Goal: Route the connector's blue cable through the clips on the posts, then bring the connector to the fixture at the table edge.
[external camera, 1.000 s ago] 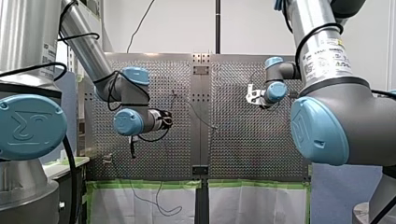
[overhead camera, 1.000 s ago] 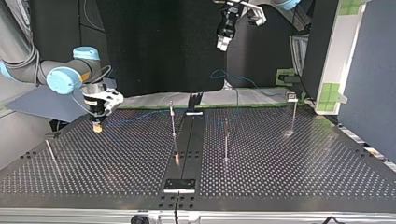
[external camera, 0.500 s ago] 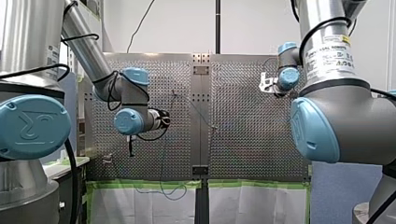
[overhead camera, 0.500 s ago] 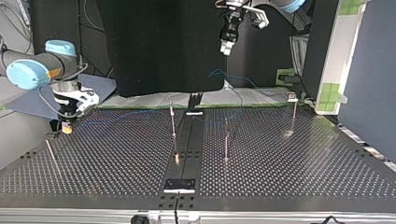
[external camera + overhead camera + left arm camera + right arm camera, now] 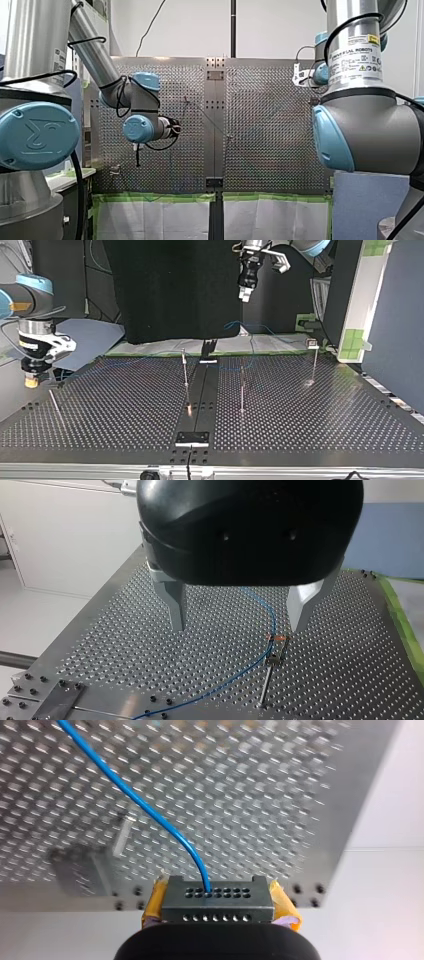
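Perforated metal table (image 5: 300, 410) fronts a black curtain (image 5: 170, 285). Thin posts (image 5: 185, 371) stand along its middle, and a small plate (image 5: 192, 438) sits at the top view's near edge. The blue cable (image 5: 145, 805) runs along the far side, just beside one post's clip (image 5: 276, 639). High above that, my left tool (image 5: 236, 629) has its metal fingers (image 5: 175, 602) spread around nothing. My right tool (image 5: 31, 381), at the top view's left near the table's side edge, pinches the black connector (image 5: 217, 906) between yellow pads (image 5: 283, 904).
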